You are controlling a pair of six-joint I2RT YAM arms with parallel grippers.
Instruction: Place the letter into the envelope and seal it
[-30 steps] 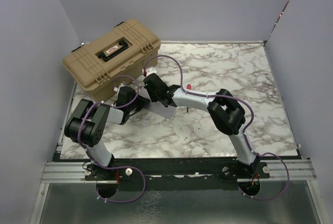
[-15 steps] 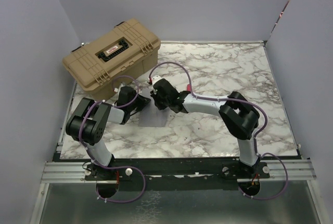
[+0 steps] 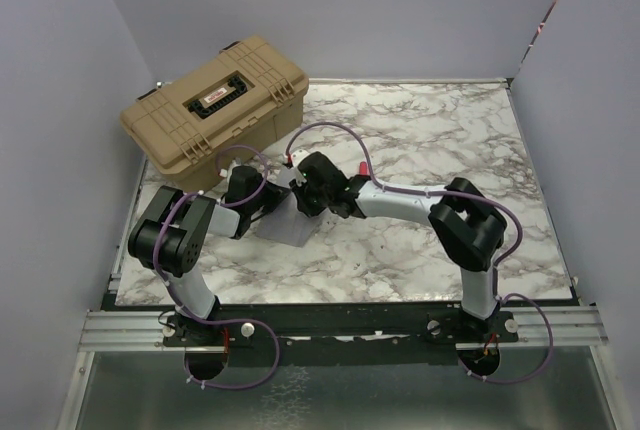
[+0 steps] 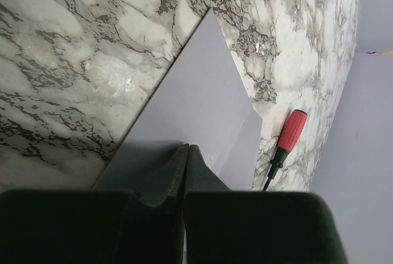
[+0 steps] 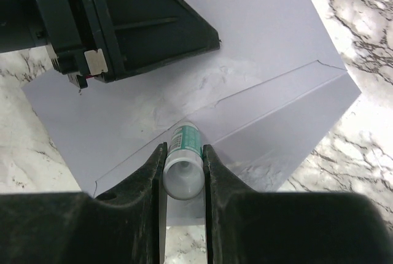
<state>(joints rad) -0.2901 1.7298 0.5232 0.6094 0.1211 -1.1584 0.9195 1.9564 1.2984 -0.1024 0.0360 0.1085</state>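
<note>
The pale grey envelope lies flat on the marble table, with its flap folded open toward the lower right. My left gripper is shut, and its tips rest on the envelope's face. It shows as a black wedge in the right wrist view. My right gripper is shut on a white and green glue stick, whose far end touches the envelope at the flap's crease. The letter does not show in any view.
A big tan hard case stands at the back left of the table. A red-handled screwdriver lies on the marble just past the envelope, and it shows beside the right forearm. Grey walls close in three sides.
My right arm has swung its elbow to the right and moved the glue stick across the envelope. The envelope's visible part has shifted a little left. The left gripper stayed put.
</note>
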